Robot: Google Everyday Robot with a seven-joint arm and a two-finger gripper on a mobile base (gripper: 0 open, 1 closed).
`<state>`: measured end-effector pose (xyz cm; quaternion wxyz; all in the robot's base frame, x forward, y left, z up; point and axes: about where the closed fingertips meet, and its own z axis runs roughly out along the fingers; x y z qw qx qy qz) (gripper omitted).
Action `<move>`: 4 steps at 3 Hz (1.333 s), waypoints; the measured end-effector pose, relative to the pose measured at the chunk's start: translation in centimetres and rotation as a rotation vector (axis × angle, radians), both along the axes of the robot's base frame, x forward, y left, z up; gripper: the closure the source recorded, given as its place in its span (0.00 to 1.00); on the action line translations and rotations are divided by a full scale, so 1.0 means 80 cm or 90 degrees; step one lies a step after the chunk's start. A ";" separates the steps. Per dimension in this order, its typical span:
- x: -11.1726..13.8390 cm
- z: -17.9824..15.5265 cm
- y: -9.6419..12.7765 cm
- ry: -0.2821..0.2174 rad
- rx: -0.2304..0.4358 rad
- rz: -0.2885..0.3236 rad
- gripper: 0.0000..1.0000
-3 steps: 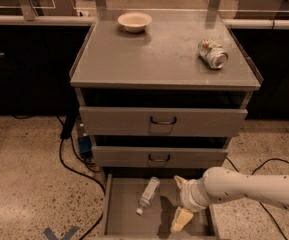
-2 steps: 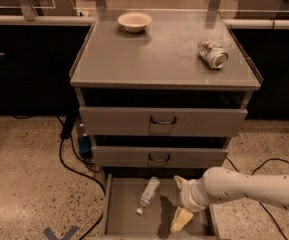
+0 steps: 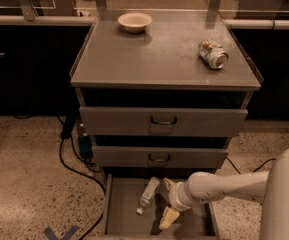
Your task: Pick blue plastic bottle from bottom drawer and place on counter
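Note:
The blue plastic bottle (image 3: 148,194) lies on its side on the floor of the open bottom drawer (image 3: 124,216), white cap toward the front left. My gripper (image 3: 167,201) is low inside the drawer, just right of the bottle and apart from it. It is open, with one pale fingertip (image 3: 168,218) near the front and the other behind it. The grey counter (image 3: 159,59) is the cabinet top above.
A crushed silver can (image 3: 213,54) lies at the counter's right and a cream bowl (image 3: 135,22) stands at its back. Two shut drawer fronts with dark handles (image 3: 163,121) sit above the open drawer. Black cables (image 3: 69,159) trail on the floor to the left.
My gripper has shifted a little to the left, closer to the bottle. The bottle has not moved.

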<state>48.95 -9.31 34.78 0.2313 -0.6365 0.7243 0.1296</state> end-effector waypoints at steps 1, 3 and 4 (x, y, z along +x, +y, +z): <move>0.025 -0.050 0.027 -0.003 0.012 0.004 0.00; 0.049 -0.102 0.056 0.001 0.009 0.000 0.00; 0.054 -0.114 0.057 -0.005 0.002 0.029 0.00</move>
